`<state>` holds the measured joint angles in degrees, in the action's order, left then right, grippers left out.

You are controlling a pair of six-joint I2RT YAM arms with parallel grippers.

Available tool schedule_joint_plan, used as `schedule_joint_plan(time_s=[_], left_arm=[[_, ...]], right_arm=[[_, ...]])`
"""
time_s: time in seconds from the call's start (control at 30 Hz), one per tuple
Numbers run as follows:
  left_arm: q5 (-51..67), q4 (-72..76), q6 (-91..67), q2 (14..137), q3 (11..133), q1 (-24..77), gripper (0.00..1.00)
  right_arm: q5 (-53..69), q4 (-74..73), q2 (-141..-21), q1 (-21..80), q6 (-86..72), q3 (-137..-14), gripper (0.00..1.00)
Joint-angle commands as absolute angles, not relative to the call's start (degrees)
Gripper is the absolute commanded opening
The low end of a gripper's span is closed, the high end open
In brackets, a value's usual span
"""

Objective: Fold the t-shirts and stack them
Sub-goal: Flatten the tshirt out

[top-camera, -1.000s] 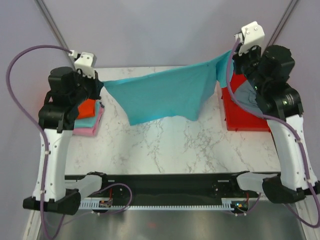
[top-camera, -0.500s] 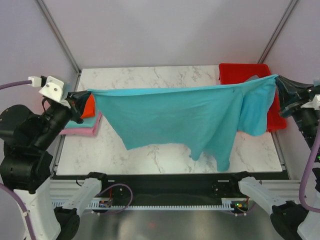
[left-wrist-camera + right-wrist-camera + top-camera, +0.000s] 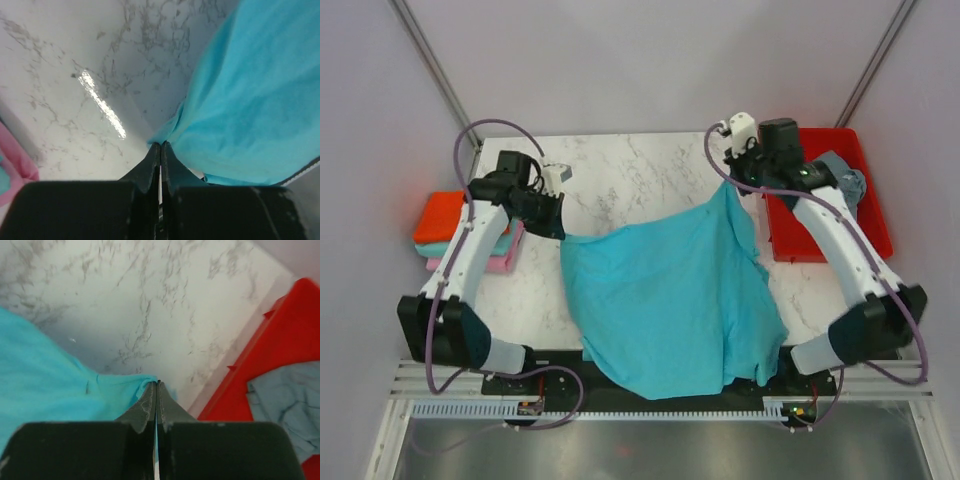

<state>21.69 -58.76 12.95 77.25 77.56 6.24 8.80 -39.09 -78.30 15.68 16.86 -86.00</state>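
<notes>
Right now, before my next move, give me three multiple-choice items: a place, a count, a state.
1. Shirts in the left stack? A one; B three; C five.
2. Where is the grey shirt? A in the red tray; B on the left stack; C mid-table.
3. On the turquoise shirt, the left gripper and right gripper are? A both open; B both shut on it; C one shut.
B: orange-red, teal, pink layers. A: grey cloth lies inside the tray. B: both wrist views show fingers pinching cloth.
</notes>
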Motion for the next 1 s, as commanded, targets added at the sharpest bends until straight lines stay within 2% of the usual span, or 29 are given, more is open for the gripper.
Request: schedule_joint_plan(time_s=[0.0, 0.03, 0.17, 0.3, 0.4, 0.53, 0.57, 0.6, 0.67, 0.8, 0.97], left_arm=[[24.1, -59.9, 15.2, 83.6, 77.2, 6.2, 0.02], [22.9, -52.0, 14.0, 86.0, 78.6, 6.2, 0.02], [16.6, -50.4, 12.5, 97.2, 83.9, 6.1, 0.02], [13.1, -48.9, 10.4, 106.3, 91.6, 6.0, 0.02], [12.8, -49.1, 9.4, 108.9, 95.1, 5.6, 0.02], [13.3, -48.9, 8.6, 108.7, 95.0, 5.2, 0.02], [13.8, -48.9, 8.5, 108.5, 94.8, 5.2, 0.02], [14.1, -48.8, 8.1, 108.4, 94.6, 5.2, 0.02], [15.3, -48.9, 7.0, 108.1, 94.2, 5.2, 0.02], [17.8, -49.0, 6.4, 107.5, 93.3, 5.2, 0.02], [18.9, -50.4, 7.6, 106.5, 91.9, 5.2, 0.02]], right_arm=[[11.3, -33.8, -90.3, 16.8, 19.1, -89.2, 0.00], [10.8, -33.8, -94.1, 17.0, 19.2, -91.3, 0.00], [8.9, -35.0, -114.8, 18.9, 17.1, -106.4, 0.00], [5.5, -38.1, -128.4, 22.8, 18.0, -125.3, 0.00], [6.9, -43.2, -136.7, 24.9, 17.2, -135.1, 0.00], [11.2, -44.2, -136.1, 26.8, 14.4, -130.1, 0.01], [11.3, -44.0, -134.7, 27.3, 14.0, -128.6, 0.25], [9.9, -43.8, -134.2, 27.4, 13.0, -126.6, 0.39], [7.2, -43.2, -133.3, 27.0, 12.8, -126.6, 0.56], [7.9, -41.6, -135.1, 23.0, 13.6, -132.4, 0.60], [14.1, -39.4, -141.1, 18.7, 14.3, -138.4, 0.58]])
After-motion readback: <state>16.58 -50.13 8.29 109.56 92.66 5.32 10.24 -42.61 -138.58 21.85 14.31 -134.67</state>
